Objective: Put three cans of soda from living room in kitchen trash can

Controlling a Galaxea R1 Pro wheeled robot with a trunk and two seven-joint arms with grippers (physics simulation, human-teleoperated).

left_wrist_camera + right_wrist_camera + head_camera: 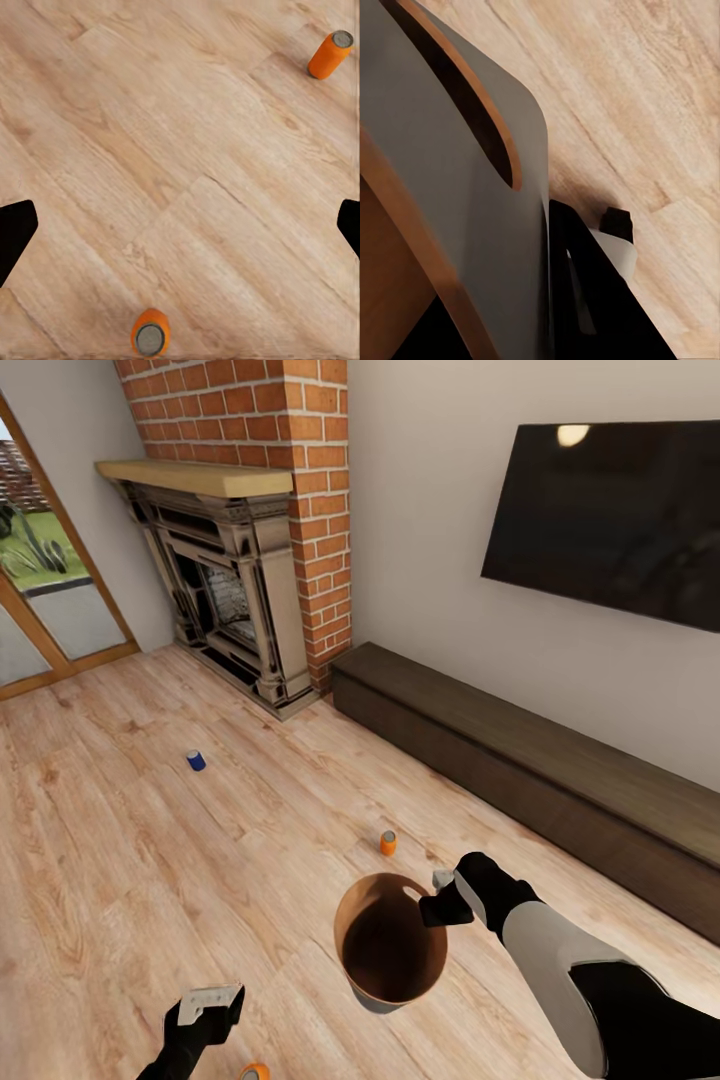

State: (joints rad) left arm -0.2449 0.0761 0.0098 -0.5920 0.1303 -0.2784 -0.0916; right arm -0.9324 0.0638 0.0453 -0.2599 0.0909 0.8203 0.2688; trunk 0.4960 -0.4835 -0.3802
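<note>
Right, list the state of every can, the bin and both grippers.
Blue soda can: upright on the wood floor.
Far orange soda can: upright on floor.
Near orange soda can: on floor by left gripper, which is open, empty.
Grey tapered bin: held off the floor by right gripper.

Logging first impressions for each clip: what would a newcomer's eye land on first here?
The trash can, copper-brown inside, held off the wood floor by the right gripper at its rim. Next the cans on the floor: a blue can toward the fireplace, an orange can just beyond the bin, another orange can beside the left gripper.
</note>
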